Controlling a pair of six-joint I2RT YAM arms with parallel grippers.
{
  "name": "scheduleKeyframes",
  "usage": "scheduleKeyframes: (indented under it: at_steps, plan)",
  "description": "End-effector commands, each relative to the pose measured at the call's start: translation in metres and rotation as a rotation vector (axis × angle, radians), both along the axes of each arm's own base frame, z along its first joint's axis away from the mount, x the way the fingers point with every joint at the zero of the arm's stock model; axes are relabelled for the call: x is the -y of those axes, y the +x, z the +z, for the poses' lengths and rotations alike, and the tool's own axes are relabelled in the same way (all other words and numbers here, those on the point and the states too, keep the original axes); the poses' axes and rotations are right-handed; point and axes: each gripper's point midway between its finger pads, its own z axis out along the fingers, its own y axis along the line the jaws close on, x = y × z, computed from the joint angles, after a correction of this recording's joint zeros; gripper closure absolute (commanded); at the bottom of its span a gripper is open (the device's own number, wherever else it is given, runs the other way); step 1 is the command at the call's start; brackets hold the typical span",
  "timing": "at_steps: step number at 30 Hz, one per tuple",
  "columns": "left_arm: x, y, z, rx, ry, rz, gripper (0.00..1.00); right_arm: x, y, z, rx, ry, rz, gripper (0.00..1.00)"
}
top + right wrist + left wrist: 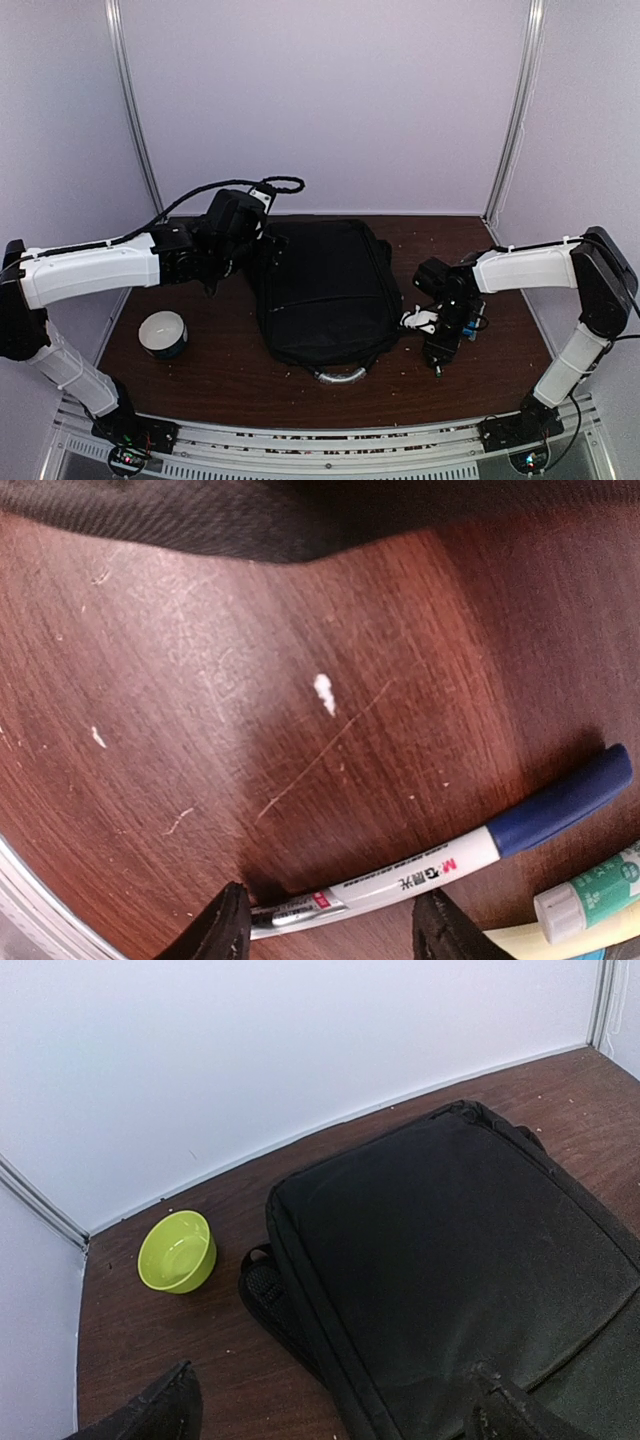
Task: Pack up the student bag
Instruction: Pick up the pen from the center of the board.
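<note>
As the right gripper (330,912), jaws parted, straddles the pen's (420,872) end beside the backpack (325,290), off-centre closing may flick it away; left gripper (335,1392) released, empty.

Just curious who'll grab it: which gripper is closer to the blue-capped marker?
The right. The right gripper hangs just over the marker, jaws open around its end. The left gripper hovers at the student bag's far left corner.
</note>
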Motion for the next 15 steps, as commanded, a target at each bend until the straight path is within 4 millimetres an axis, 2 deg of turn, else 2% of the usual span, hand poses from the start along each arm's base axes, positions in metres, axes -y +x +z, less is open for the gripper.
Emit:
scheduleKeyframes:
  at_steps: [1, 6, 15]
  plan:
    - [0.020, 0.014, 0.008, 0.043, 0.002, -0.023, 0.07, 0.001, 0.011, 0.000, 0.049, -0.028, 0.003, 0.48]
    - [0.032, 0.019, 0.007, 0.038, 0.011, -0.049, 0.07, 0.012, 0.011, 0.001, 0.074, -0.072, 0.033, 0.62]
    - [0.041, 0.021, 0.010, 0.044, 0.030, -0.084, 0.07, 0.030, 0.004, -0.001, 0.071, -0.113, 0.023, 0.77]
